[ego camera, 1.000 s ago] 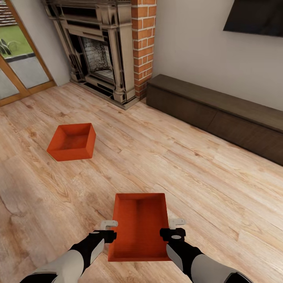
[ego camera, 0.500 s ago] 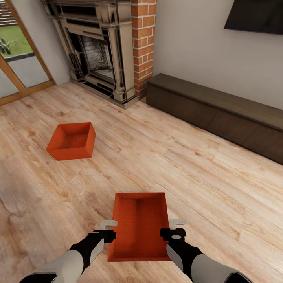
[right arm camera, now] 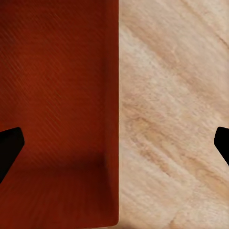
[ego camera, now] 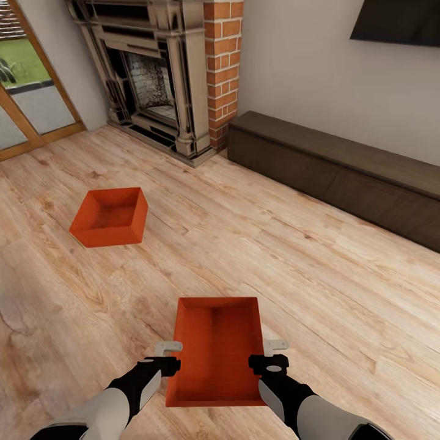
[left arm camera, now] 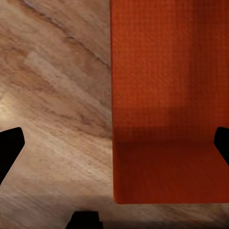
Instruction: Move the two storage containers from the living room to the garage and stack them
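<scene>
I count two orange-red bins on the wood-plank floor [ego camera: 318, 287], and two arms of mine reaching forward and down, one at each long side of the nearer bin [ego camera: 215, 351]. My left pincer [ego camera: 168, 356] sits at that bin's left wall and my right pincer [ego camera: 272, 353] at its right wall. In each wrist view the dark fingertips stand wide apart, with the bin's wall between them: the left pair [left arm camera: 10, 150] straddles the left wall [left arm camera: 164, 105], the right pair [right arm camera: 9, 148] straddles the right wall [right arm camera: 62, 105]. Both pincers are spread, pinching nothing. This near bin's long axis runs straight away from me, open top up. The second bin [ego camera: 110, 217] lies well apart, farther off to my left, turned at a slant. Beyond stand a brick fireplace [ego camera: 160, 73], a low dark cabinet [ego camera: 342, 171] along the wall and glass doors [ego camera: 27, 91].
</scene>
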{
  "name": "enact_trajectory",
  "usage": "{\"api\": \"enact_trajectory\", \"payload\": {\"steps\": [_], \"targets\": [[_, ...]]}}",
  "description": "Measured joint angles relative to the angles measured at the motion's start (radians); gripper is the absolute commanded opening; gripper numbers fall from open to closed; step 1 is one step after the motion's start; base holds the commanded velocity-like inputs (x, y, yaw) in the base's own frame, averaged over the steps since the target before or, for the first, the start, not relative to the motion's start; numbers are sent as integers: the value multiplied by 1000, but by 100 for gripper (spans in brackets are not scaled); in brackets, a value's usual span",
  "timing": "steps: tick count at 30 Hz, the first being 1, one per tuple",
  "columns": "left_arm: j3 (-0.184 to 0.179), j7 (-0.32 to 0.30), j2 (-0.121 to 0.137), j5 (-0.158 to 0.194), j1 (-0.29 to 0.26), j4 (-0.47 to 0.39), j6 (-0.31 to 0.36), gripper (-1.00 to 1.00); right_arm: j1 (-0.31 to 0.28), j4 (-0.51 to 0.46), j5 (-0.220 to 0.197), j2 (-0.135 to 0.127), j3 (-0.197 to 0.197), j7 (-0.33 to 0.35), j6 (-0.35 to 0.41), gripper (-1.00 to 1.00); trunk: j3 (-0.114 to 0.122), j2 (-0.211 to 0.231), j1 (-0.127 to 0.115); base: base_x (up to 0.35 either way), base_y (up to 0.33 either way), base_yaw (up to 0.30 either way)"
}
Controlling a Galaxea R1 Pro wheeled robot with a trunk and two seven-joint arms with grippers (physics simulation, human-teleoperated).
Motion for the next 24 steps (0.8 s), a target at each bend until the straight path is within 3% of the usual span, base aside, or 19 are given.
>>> {"api": "enact_trajectory", "payload": {"steps": [24], "targets": [[3,-1,6,1,0,-1,0,100,0,29,-4,1,0,0,6,100,-75,-168,92,0,0,0]]}}
